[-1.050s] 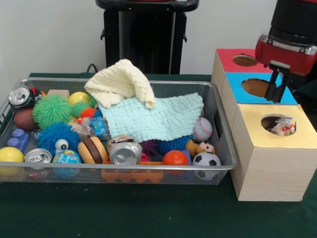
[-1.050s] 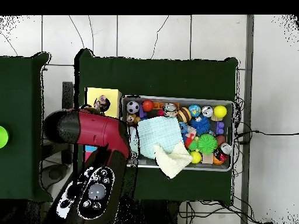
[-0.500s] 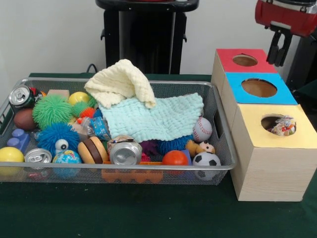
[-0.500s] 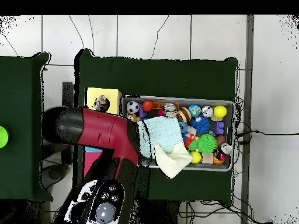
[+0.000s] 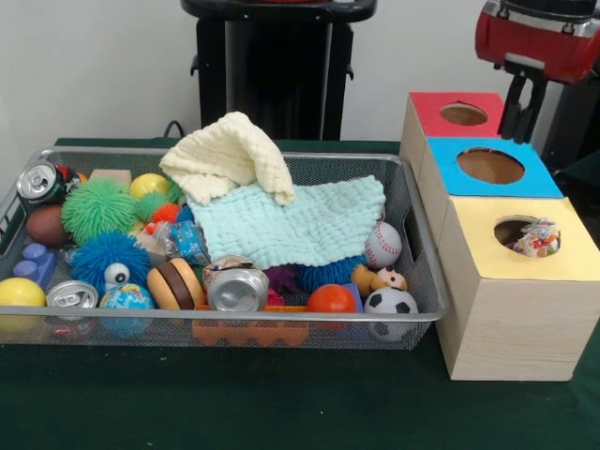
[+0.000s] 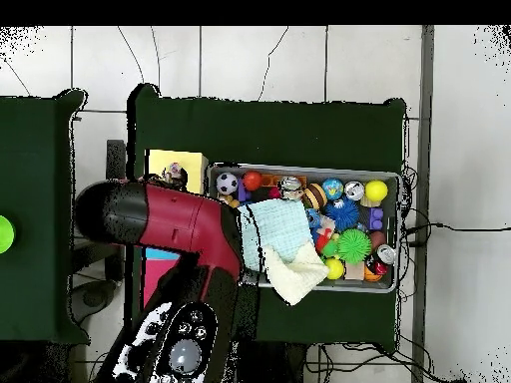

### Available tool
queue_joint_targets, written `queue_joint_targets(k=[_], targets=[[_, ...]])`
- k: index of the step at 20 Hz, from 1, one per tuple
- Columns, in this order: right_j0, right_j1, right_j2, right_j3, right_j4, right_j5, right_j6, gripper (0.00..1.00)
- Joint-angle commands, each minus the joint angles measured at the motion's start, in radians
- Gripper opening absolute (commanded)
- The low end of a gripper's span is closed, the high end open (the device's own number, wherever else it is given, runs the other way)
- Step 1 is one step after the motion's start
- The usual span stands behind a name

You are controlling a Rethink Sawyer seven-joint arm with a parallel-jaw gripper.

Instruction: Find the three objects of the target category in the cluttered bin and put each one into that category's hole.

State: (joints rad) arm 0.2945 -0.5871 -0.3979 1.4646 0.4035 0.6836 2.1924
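Note:
My gripper point(image 5: 522, 110) hangs high over the back right, above the boxes and between the red hole point(image 5: 463, 114) and the blue hole point(image 5: 489, 166). Its two dark fingers are closed together, with nothing between them. The yellow hole point(image 5: 525, 234) holds a crumpled wrapper point(image 5: 537, 238). The wire bin point(image 5: 427, 281) is packed with cans point(image 5: 237, 289), a baseball point(image 5: 382, 245), a soccer ball point(image 5: 391, 305), an orange ball point(image 5: 331, 299) and spiky balls point(image 5: 99, 208). In the overhead view the red arm point(image 6: 170, 221) hides the gripper and most of the boxes.
A pale yellow cloth point(image 5: 230, 155) lies over a mint cloth point(image 5: 291, 223) and covers the bin's middle. A burger toy point(image 5: 176, 284), a globe ball point(image 5: 127, 300) and a yellow ball point(image 5: 19, 292) sit at the front left. In the overhead view the bin point(image 6: 304, 170) lies right of the yellow box point(image 6: 175, 163).
The gripper rose from just over the blue hole to well above the boxes, then dipped slightly. The bin's contents have not moved.

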Motion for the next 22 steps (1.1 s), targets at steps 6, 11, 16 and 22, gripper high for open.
queue_joint_targets(k=[6, 11, 16, 22], targets=[[-0.113, 0.175, 0.195, 0.010, -0.002, -0.275, 0.093, 0.00], [-0.084, 0.232, 0.172, -0.065, 0.016, -0.271, 0.157, 0.00], [-0.071, 0.289, 0.177, -0.119, 0.047, -0.293, 0.189, 0.00], [-0.024, 0.353, 0.115, -0.214, 0.076, -0.222, 0.248, 0.00]])
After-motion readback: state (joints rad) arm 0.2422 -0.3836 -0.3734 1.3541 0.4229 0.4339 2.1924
